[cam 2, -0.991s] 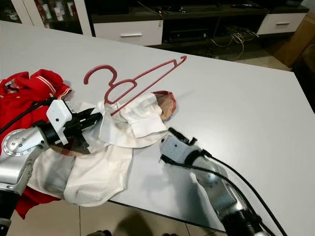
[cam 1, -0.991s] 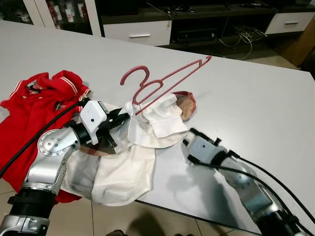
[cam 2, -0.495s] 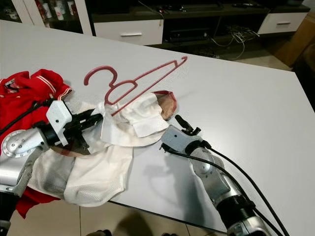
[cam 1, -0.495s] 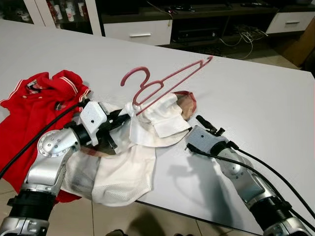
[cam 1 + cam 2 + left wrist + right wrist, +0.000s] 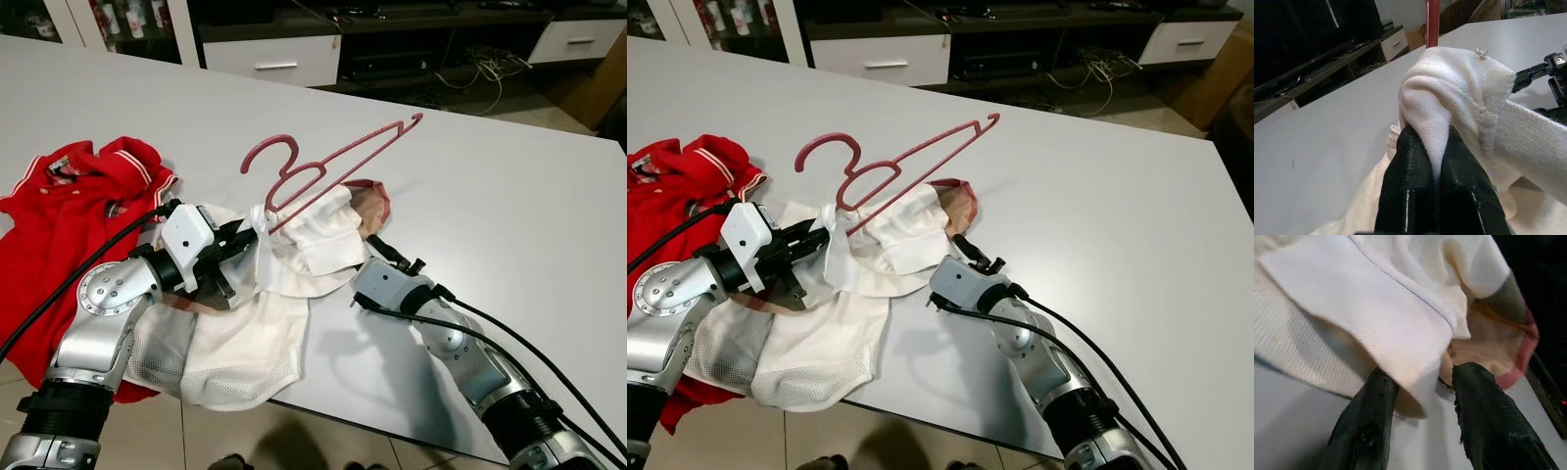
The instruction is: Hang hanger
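**Hanger half-buried in a white shirt on the table**

A pink hanger [image 5: 323, 166] rises tilted from a crumpled white shirt [image 5: 284, 264] lying at the near edge of a white table [image 5: 509, 206]. Its hook [image 5: 269, 152] sticks up on the left and one long arm points far and right, clear of the cloth; its lower part is hidden inside the shirt's collar. The shirt's near part hangs over the table edge.

The left gripper [image 5: 1435, 164] is left of the hanger, its two black fingers pinched tight on a fold of the white shirt just beside the hanger's stem. The right gripper [image 5: 1422, 396] lies low on the table at the shirt's right edge, its fingers [image 5: 1484, 411] spread apart with a flap of the white cloth between them and a tan, red-edged inner lining [image 5: 1498, 342] just beyond the tips. Whether they touch the cloth is unclear.

A red polo shirt [image 5: 69, 225] lies heaped on the left, partly off the table. Beyond the table stands a low cabinet with white drawers [image 5: 269, 59].
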Motion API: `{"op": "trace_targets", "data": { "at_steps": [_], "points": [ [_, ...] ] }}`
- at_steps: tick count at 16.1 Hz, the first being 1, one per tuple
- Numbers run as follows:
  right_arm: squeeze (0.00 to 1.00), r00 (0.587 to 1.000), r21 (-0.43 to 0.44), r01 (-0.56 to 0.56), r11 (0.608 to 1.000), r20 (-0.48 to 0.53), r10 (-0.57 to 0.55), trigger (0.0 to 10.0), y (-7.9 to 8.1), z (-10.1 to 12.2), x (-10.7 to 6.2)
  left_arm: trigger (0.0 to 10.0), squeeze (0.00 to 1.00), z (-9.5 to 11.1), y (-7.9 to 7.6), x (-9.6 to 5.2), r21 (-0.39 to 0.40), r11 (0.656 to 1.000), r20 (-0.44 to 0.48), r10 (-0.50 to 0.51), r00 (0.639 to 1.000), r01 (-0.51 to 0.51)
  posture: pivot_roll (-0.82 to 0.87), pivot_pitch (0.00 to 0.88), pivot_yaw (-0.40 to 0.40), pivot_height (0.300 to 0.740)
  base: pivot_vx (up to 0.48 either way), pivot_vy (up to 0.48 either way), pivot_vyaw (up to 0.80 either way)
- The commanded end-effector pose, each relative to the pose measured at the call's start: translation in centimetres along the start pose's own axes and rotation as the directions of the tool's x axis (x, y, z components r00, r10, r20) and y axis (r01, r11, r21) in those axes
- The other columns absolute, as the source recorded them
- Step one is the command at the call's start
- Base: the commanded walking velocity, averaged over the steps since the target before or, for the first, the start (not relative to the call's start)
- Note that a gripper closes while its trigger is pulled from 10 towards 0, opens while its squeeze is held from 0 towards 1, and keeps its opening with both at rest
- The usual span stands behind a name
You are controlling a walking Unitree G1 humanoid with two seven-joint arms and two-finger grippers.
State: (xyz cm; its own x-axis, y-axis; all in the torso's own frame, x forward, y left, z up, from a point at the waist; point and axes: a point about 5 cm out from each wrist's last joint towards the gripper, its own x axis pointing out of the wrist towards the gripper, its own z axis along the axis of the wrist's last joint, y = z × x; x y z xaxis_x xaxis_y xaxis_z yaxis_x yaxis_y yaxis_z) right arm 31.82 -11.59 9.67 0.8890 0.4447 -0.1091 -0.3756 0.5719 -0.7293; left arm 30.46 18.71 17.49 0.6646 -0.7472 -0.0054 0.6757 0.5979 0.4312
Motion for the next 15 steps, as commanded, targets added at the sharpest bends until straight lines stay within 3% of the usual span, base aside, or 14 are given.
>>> {"op": "trace_targets", "data": {
  "at_steps": [1,2,3,4,9,11,15],
  "points": [
    [0.00,0.999,-0.003,0.039,0.999,-0.025,-0.039,10.0,-0.5,-0.5,0.2,0.0,0.00,0.4,-0.3,0.3,0.017,1.000,0.015,-0.015,1.000,0.015,0.08,0.153,-0.038,0.740,0.000,0.000,0.00],
    [0.00,0.997,0.017,0.063,0.998,-0.037,-0.062,10.0,-0.6,-0.6,0.3,0.0,0.00,0.5,-0.3,0.3,0.017,1.000,0.015,-0.016,1.000,0.015,0.08,0.152,-0.037,0.740,0.000,0.000,0.00],
    [0.00,0.995,0.044,0.089,0.995,-0.049,-0.087,8.6,-0.7,-0.7,0.6,0.0,0.00,0.5,-0.2,0.4,0.018,1.000,0.016,-0.017,1.000,0.016,0.08,0.151,-0.035,0.740,0.000,0.000,0.00],
    [0.00,0.993,0.086,0.107,0.991,-0.054,-0.102,0.0,-0.6,-0.5,1.0,0.0,0.00,0.5,-0.2,0.4,0.019,1.000,0.016,-0.017,1.000,0.017,0.08,0.150,-0.033,0.740,0.000,0.000,0.00],
    [0.00,0.993,0.330,0.120,0.936,-0.052,-0.109,0.0,-0.2,-0.1,1.6,0.0,0.00,0.6,-0.1,0.3,0.023,1.000,0.015,-0.014,1.000,0.014,0.09,0.148,-0.032,0.740,0.000,0.000,0.00],
    [0.00,0.991,0.466,0.137,0.874,-0.066,-0.120,0.0,0.0,-0.4,1.5,0.0,0.00,0.6,0.0,0.2,0.025,1.000,0.012,-0.009,1.000,0.009,0.09,0.145,-0.032,0.740,0.000,0.000,0.00],
    [0.00,0.990,0.511,0.136,0.849,-0.042,-0.133,0.0,-0.3,-0.3,1.4,0.0,0.00,0.6,0.1,0.4,0.026,1.000,0.017,-0.011,1.000,0.011,0.09,0.143,-0.030,0.740,0.000,0.000,0.00]
  ]
}}
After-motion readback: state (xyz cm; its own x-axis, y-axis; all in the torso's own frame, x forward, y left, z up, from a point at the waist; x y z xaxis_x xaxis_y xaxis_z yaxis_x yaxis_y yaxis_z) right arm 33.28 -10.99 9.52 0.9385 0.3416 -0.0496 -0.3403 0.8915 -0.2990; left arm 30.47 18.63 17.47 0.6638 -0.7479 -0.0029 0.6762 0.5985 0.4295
